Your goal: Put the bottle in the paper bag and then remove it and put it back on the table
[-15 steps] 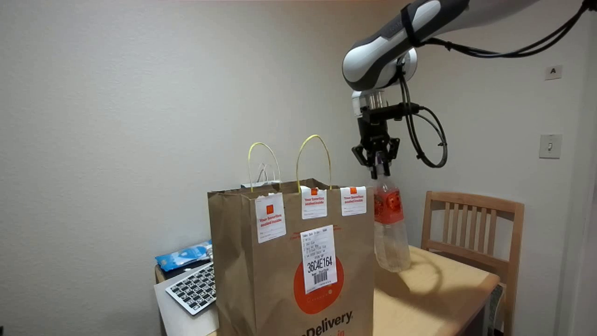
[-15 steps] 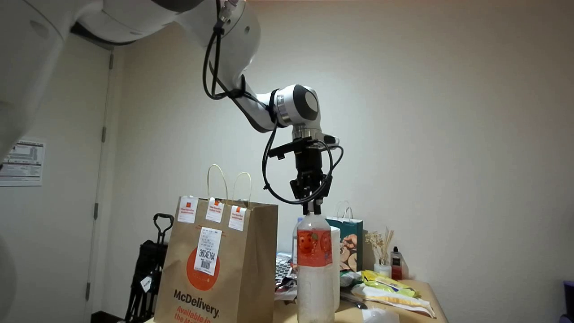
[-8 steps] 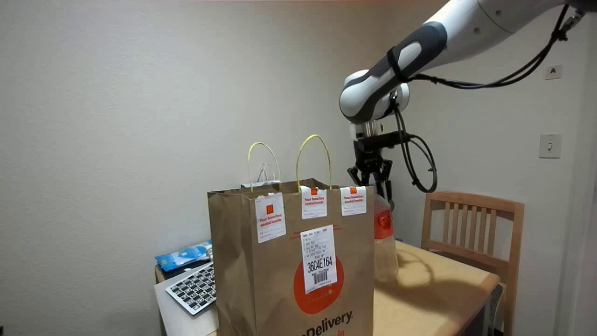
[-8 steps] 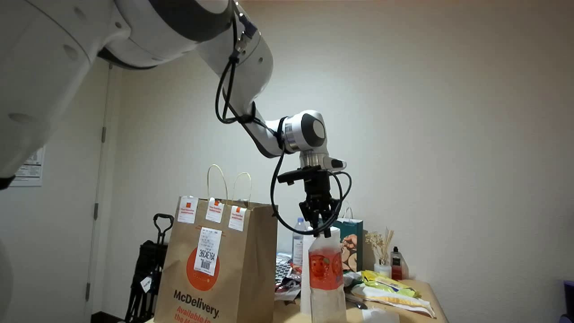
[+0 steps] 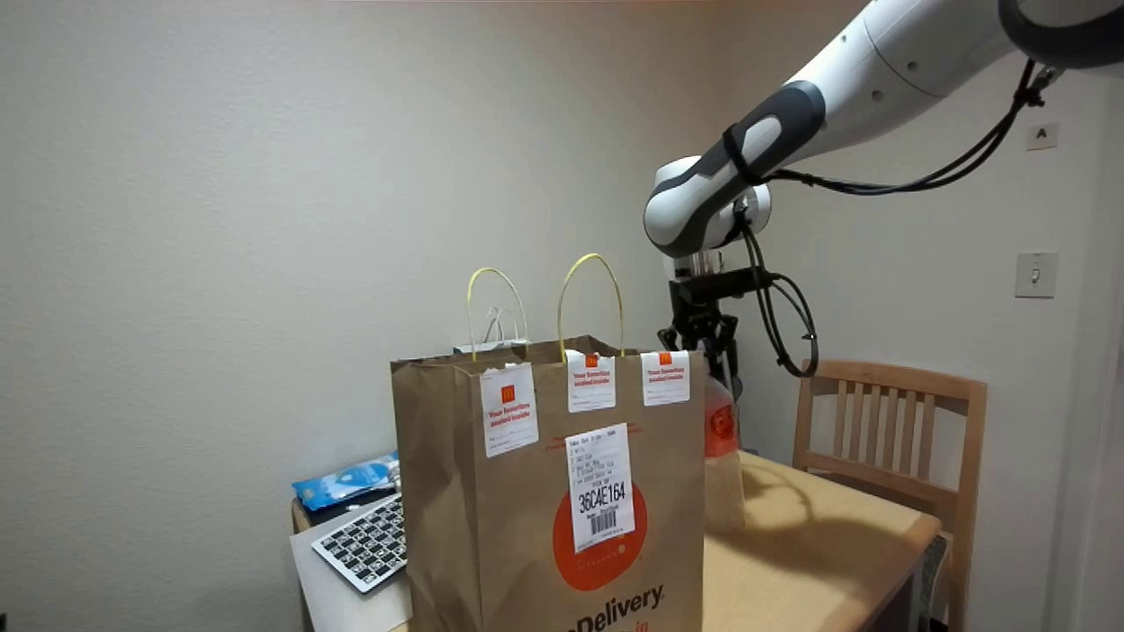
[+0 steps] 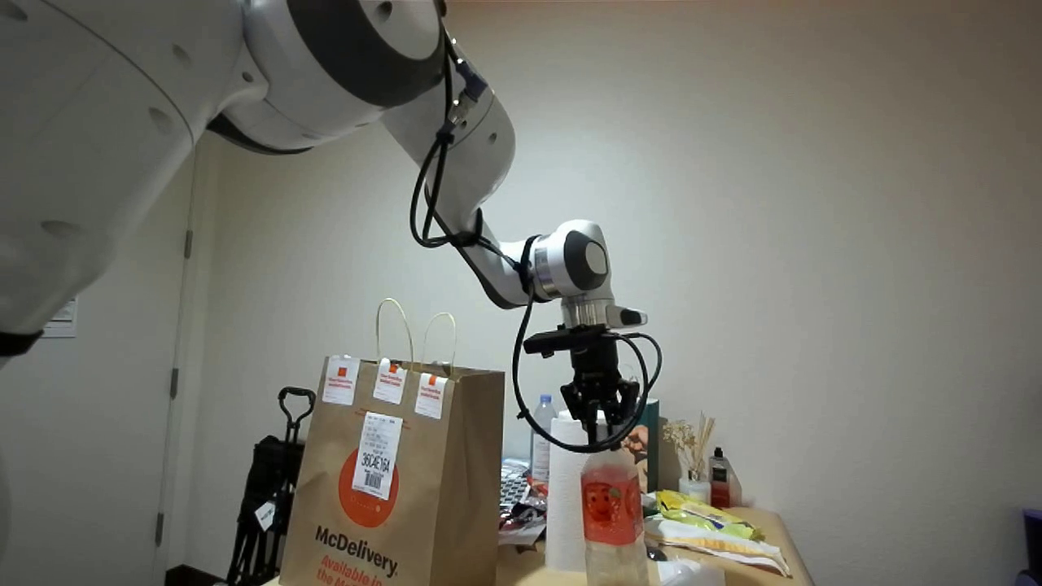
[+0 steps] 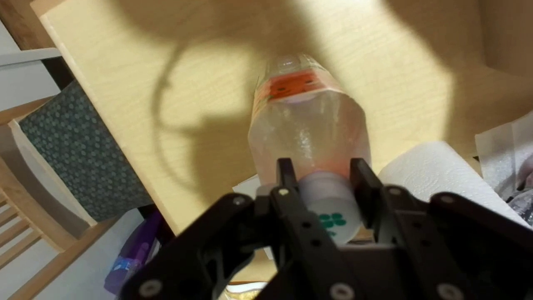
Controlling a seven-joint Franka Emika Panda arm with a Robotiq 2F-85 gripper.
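The bottle, clear with a red-orange label, shows in both exterior views [image 5: 722, 426] [image 6: 612, 509]. My gripper [image 6: 604, 439] is shut on its cap and neck from above. In the wrist view the fingers [image 7: 322, 166] flank the pale cap with its green print, and the bottle [image 7: 308, 125] is below, roughly upright. Its base shows only partly in an exterior view, so I cannot tell whether it touches the tabletop [image 5: 817, 527]. The tall brown paper bag [image 5: 527, 544] stands upright beside the bottle, handles up; it also shows in an exterior view [image 6: 468, 472]. It partly covers the bottle.
A white paper towel roll [image 6: 566, 521] stands close behind the bottle, also in the wrist view [image 7: 433, 171]. A capped clear bottle [image 6: 541, 443], snack packets [image 6: 708, 517] and a keyboard [image 5: 364, 544] are on the table. A wooden chair [image 5: 887, 439] is at the table's edge.
My gripper has come down with the bottle in it, lowering it beside the bag and drifting slightly away from the bag. The bag has not moved.
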